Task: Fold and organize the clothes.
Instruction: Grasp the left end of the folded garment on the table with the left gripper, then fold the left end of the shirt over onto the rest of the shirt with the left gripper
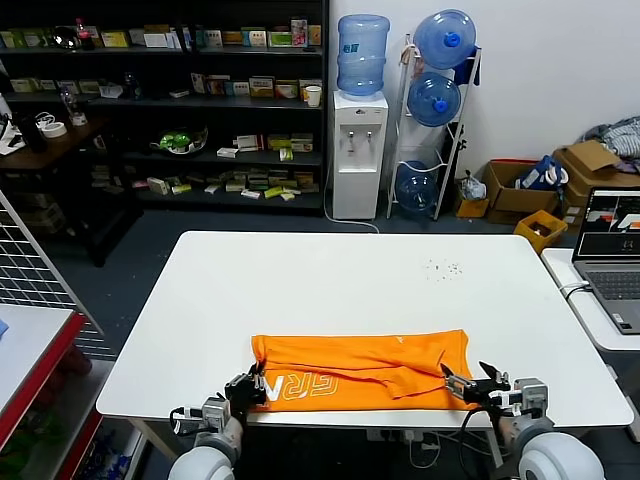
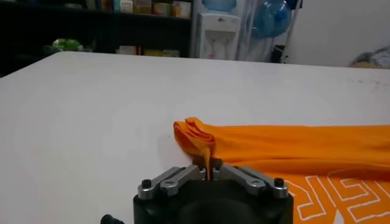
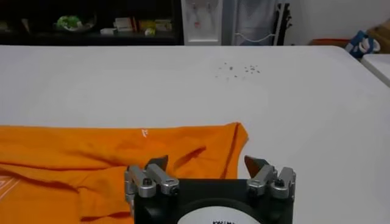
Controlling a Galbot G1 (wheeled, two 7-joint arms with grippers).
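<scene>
The orange T-shirt (image 1: 360, 370) lies folded into a long band near the front edge of the white table (image 1: 350, 280), white lettering up at its left part. My left gripper (image 1: 249, 388) is at the shirt's front left corner, shut on a pinch of orange fabric (image 2: 207, 159). The shirt runs off to one side in the left wrist view (image 2: 292, 146). My right gripper (image 1: 470, 384) is at the shirt's front right corner, open, its fingertips (image 3: 256, 163) on either side of the cloth's edge (image 3: 183, 155).
A laptop (image 1: 615, 255) sits on a side table to the right. A wire rack and red-edged table stand at the left (image 1: 40, 340). Small dark specks (image 1: 445, 268) mark the far right of the tabletop. Shelves and a water dispenser (image 1: 358, 150) stand behind.
</scene>
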